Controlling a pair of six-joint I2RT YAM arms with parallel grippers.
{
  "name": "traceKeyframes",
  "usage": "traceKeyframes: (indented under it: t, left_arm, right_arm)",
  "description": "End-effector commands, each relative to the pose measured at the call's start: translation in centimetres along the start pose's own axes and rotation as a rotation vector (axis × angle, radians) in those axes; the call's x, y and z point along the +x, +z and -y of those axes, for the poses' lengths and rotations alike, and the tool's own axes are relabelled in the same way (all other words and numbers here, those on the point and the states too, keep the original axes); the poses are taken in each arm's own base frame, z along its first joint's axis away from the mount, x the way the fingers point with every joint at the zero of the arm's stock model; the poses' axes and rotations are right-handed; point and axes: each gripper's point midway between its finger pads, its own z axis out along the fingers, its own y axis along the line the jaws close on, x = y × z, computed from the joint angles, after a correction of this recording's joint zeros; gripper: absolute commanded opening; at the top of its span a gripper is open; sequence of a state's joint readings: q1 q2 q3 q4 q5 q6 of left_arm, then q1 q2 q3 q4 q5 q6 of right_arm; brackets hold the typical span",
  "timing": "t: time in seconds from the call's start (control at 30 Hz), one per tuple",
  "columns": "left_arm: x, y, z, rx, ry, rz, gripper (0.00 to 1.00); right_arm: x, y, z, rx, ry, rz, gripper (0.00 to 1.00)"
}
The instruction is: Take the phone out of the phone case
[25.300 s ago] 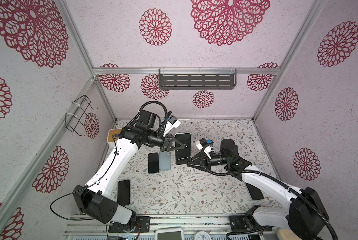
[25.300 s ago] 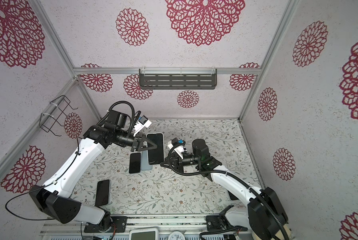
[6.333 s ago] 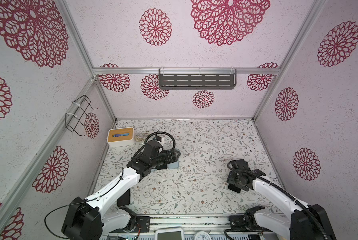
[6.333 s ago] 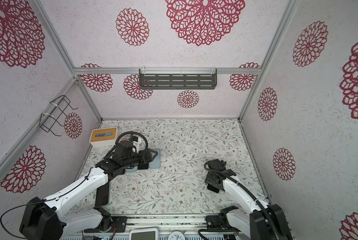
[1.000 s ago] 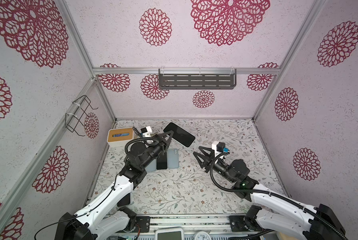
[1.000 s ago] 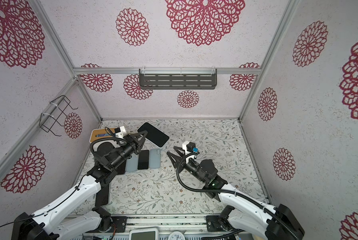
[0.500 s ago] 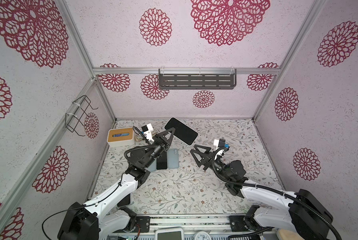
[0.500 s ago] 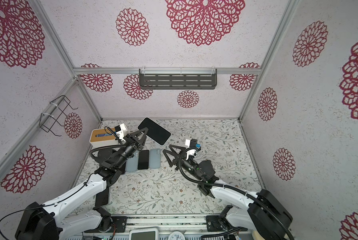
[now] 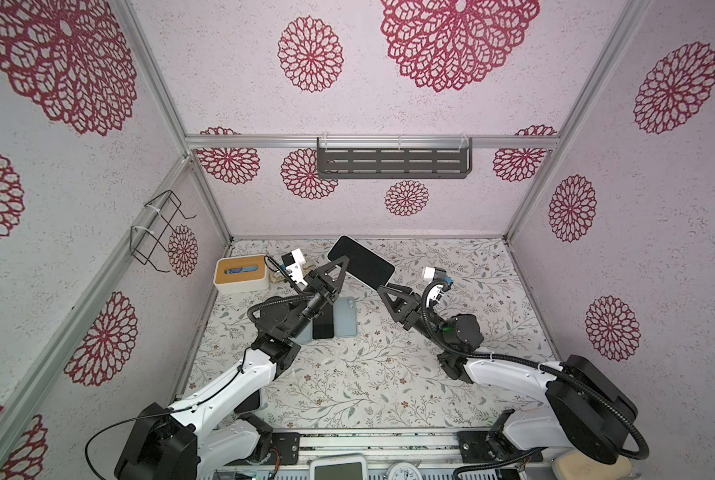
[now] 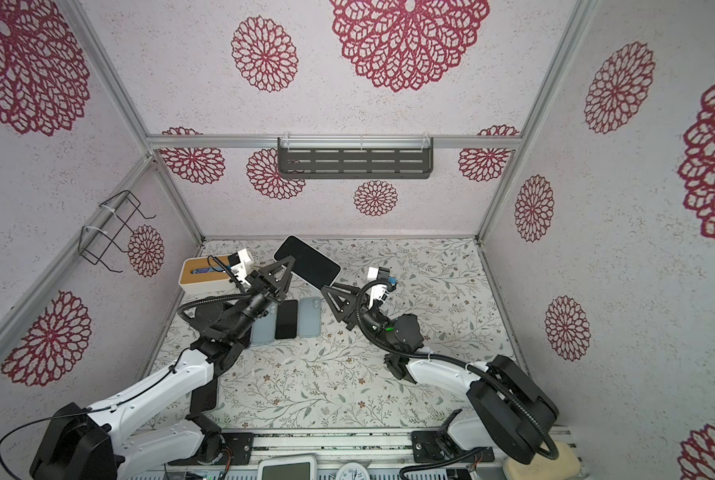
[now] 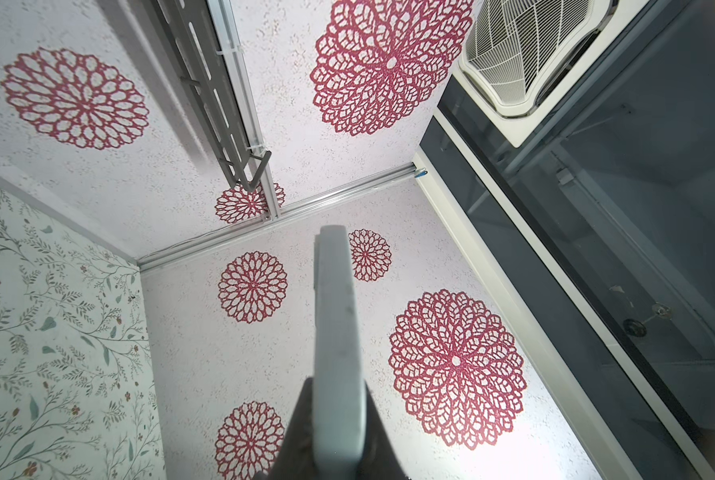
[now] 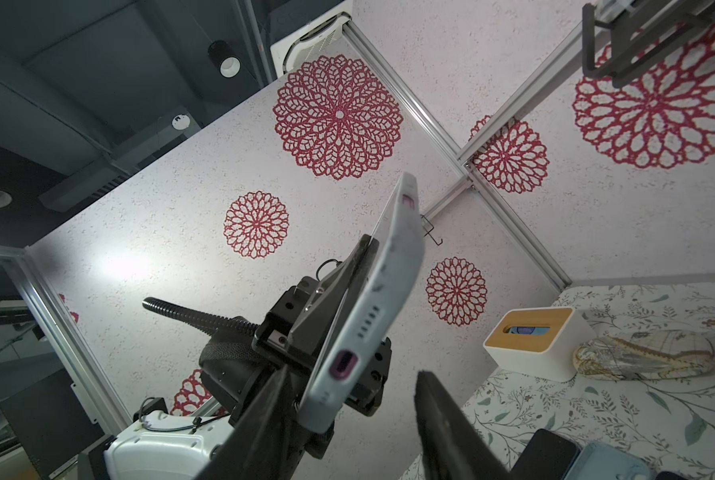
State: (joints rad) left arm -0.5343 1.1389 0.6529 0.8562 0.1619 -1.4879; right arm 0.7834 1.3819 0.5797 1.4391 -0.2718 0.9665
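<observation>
The phone (image 9: 360, 262) (image 10: 308, 258) hangs tilted in the air above the back of the table, its black screen facing up in both top views. It sits in a pale grey phone case (image 12: 389, 282) (image 11: 335, 324), whose edge and charging-port end show in the wrist views. My left gripper (image 9: 341, 266) (image 10: 286, 266) (image 11: 335, 419) is shut on one long side of the cased phone. My right gripper (image 9: 389, 291) (image 10: 331, 291) (image 12: 351, 374) is open, its jaws straddling the port end: one finger lies close along the screen side, the other stands apart from the case back.
On the table below lie two pale blue cases (image 9: 344, 316) with a bare black phone (image 9: 322, 322) between them. Another dark phone (image 9: 249, 401) lies near the left arm's base. A white tissue box (image 9: 241, 274) stands back left, a clear bag (image 12: 642, 353) beside it.
My right gripper has risen to the phone's lower end and its jaws have widened around it. My left gripper holds the cased phone slightly higher and stays shut.
</observation>
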Motion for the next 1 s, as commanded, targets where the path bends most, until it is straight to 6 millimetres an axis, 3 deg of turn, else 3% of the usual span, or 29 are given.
traceKeyframes:
  t: [0.0,0.63,0.97]
  left_arm:
    - [-0.8,-0.7,2.9,0.099,0.021,0.042,0.0]
    - [-1.5,-1.0,1.5,0.017,0.005,0.076,0.0]
    - [-0.1,-0.2,-1.1,-0.161,-0.13,-0.012,0.0]
  right_arm:
    - [-1.6,0.5,-2.9,-0.126,0.01,0.047,0.46]
    - [-0.1,1.1,-2.4,-0.131,0.022,-0.001,0.02]
    - [1.2,0.0,-0.5,0.049,-0.315,-0.113,0.0]
